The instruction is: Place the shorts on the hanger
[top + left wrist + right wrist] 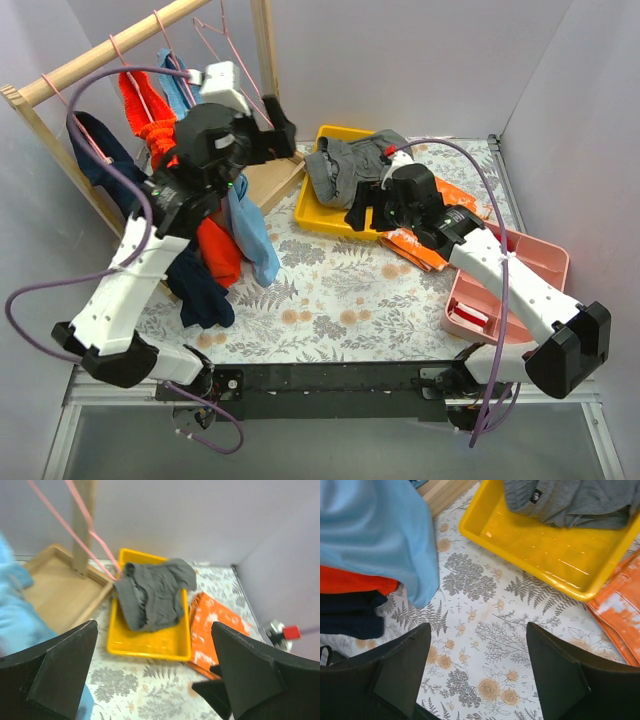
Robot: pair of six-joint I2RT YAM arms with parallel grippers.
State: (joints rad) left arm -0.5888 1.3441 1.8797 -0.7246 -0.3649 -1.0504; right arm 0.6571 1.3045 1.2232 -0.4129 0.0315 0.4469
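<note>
The light sky-blue shorts (pixel 252 226) hang down beside the wooden rack, under my left arm, next to red and navy garments. They also show at the top left of the right wrist view (pixel 380 530) and at the left edge of the left wrist view (pixel 15 615). What holds them up is hidden by the arm. An empty pink wire hanger (pixel 226 45) hangs from the rack's rod; its wire crosses the left wrist view (pixel 75 535). My left gripper (pixel 276 126) (pixel 155 680) is open and empty near the rack's post. My right gripper (pixel 362 212) (pixel 477 675) is open and empty above the floral tablecloth.
A yellow tray (pixel 312 212) (pixel 150 647) (pixel 545 555) holds dark grey shorts (pixel 345 160) (pixel 152 592). An orange cloth with white marks (pixel 425 245) (pixel 215 625) lies to its right. A pink bin (pixel 540 265) stands at the right edge. The rack's wooden base (pixel 55 587) sits left.
</note>
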